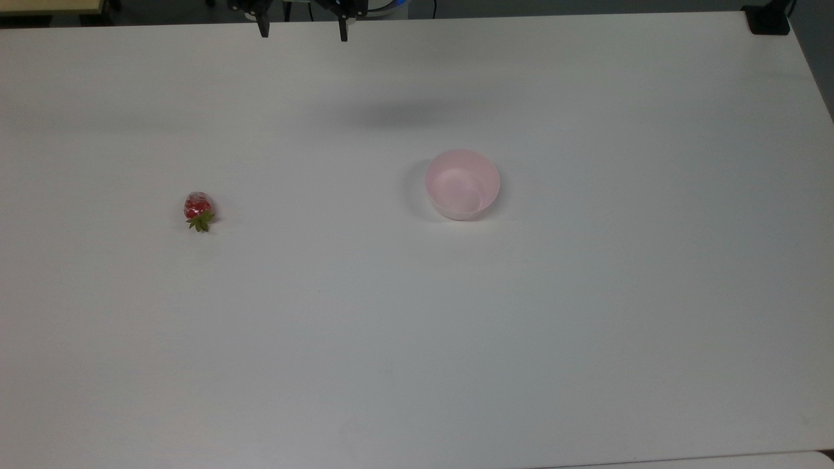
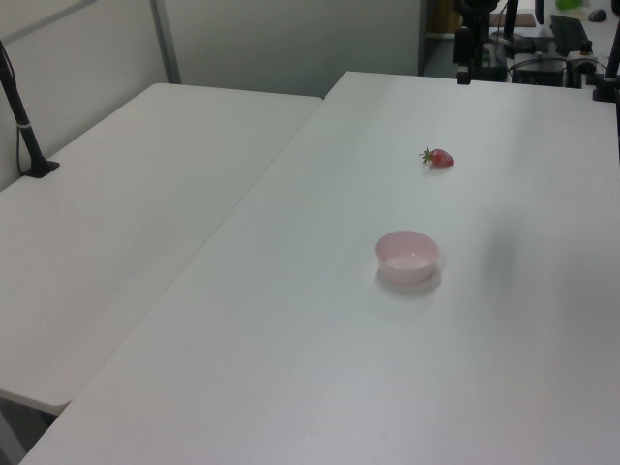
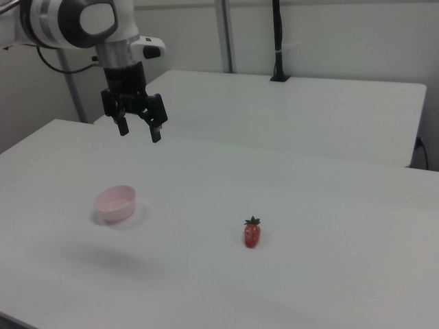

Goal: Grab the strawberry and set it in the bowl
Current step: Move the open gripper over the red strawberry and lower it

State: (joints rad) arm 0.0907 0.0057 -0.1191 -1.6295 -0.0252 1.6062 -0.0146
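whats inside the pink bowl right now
Nothing: the small round pale pink plastic bowl shows a smooth bare inside in the top view. The glossy red strawberry with a green leafy cap lies apart on the white table. The bowl's underside is hidden.

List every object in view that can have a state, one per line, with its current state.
Small glossy red strawberry with a green leafy cap: lying on its side on the white table, apart from the bowl, not grasped.
Small round pale pink plastic bowl: upright on the table, empty.
Black two-finger gripper: raised above the table, jaws open, holding nothing.
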